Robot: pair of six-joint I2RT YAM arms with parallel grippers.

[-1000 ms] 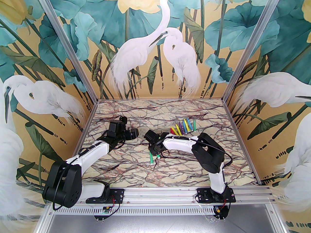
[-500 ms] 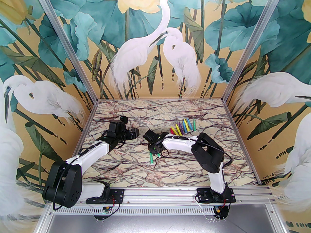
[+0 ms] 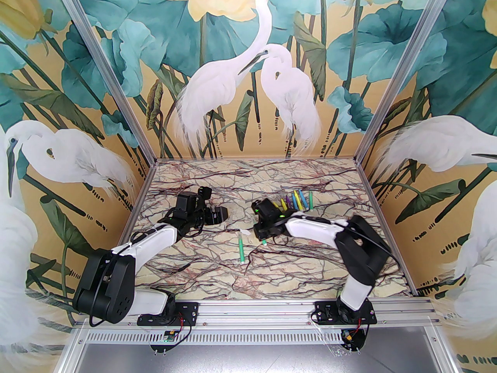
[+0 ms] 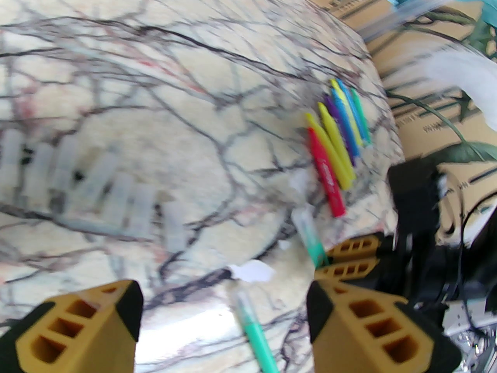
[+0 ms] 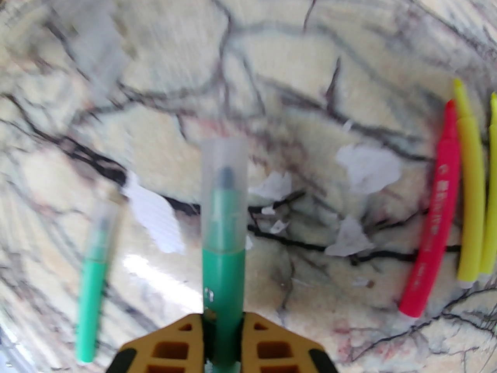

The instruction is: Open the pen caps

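Near mid-table, the right gripper [image 5: 223, 326] pinches a green pen [image 5: 224, 278] by its body — clear cap [image 5: 224, 169] on. The left gripper [image 4: 222, 311] stands wide nearby; next, I reckon, it must clamp that cap and pull.

Left arm [image 3: 151, 239] reaches from its base toward 1 o'clock, wrist turned so the left gripper [image 4: 223, 299] faces 3 o'clock, jaws wide apart, gripping nothing. Right arm [image 3: 310, 223]: elbow raised out at 4 o'clock, forearm running toward 9 o'clock. Right gripper [image 5: 223, 321] tilted downward, pads clamped on a green pen [image 5: 223, 262].
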